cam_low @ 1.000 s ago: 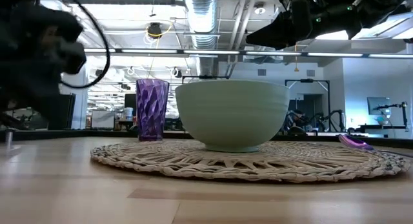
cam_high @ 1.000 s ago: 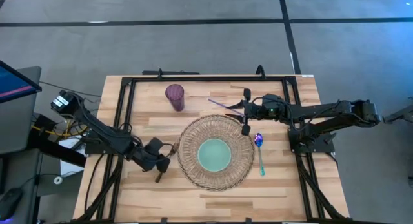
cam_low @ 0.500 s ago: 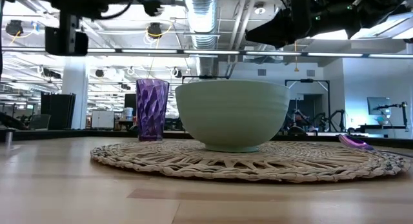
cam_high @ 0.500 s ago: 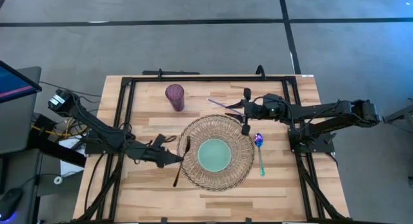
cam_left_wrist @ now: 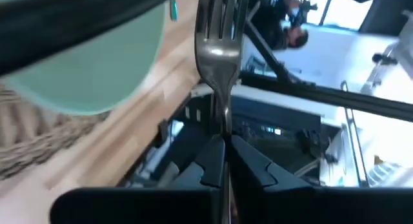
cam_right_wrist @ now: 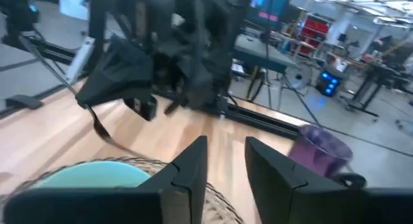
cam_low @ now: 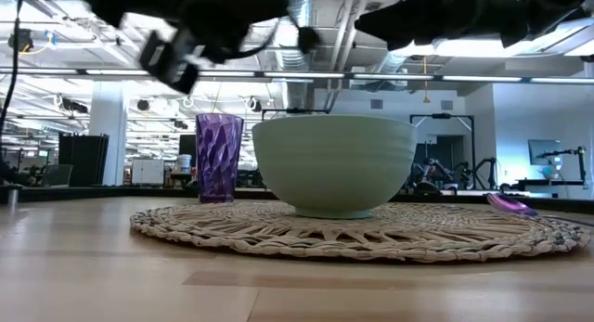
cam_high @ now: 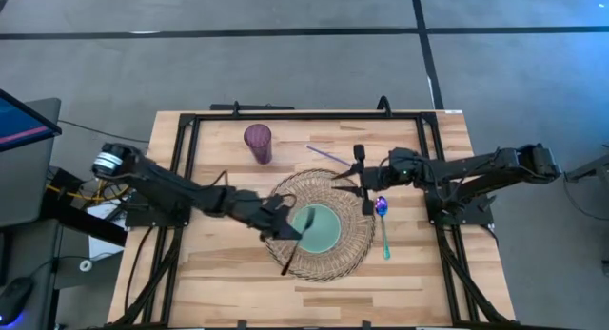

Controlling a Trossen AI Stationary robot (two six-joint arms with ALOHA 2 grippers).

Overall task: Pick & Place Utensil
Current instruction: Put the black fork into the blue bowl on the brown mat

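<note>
My left gripper (cam_high: 285, 225) is shut on a dark metal fork (cam_high: 297, 242) above the left part of a woven placemat (cam_high: 354, 259). A pale green bowl (cam_high: 317, 229) stands on the mat's middle, and the fork's upper end reaches over its left rim. In the left wrist view the fork (cam_left_wrist: 218, 50) runs forward from the fingers, with the bowl (cam_left_wrist: 84, 56) beside it. My right gripper (cam_high: 363, 178) is open and empty over the mat's far right edge. A blue-handled spoon (cam_high: 383, 221) lies on the table right of the mat. My left gripper pinches the fork's handle (cam_left_wrist: 221, 130) between its two fingers (cam_left_wrist: 248, 162). The fork lies along the fingers and its tines (cam_left_wrist: 222, 14) point away from the gripper. The fork is lifted clear of mat and table, slanting.
A purple tumbler (cam_high: 257, 143) stands at the far left of the mat. A thin purple stick (cam_high: 324, 154) lies on the wood beyond the mat. A black frame (cam_high: 181, 178) runs around the table. There is bare wood near the front edge.
My left gripper has gone toward the table's right edge with the fork, from the wood left of the mat to over the mat beside the bowl. The fork has been lifted clear and carried along. My right gripper has shifted slightly toward the near edge.
</note>
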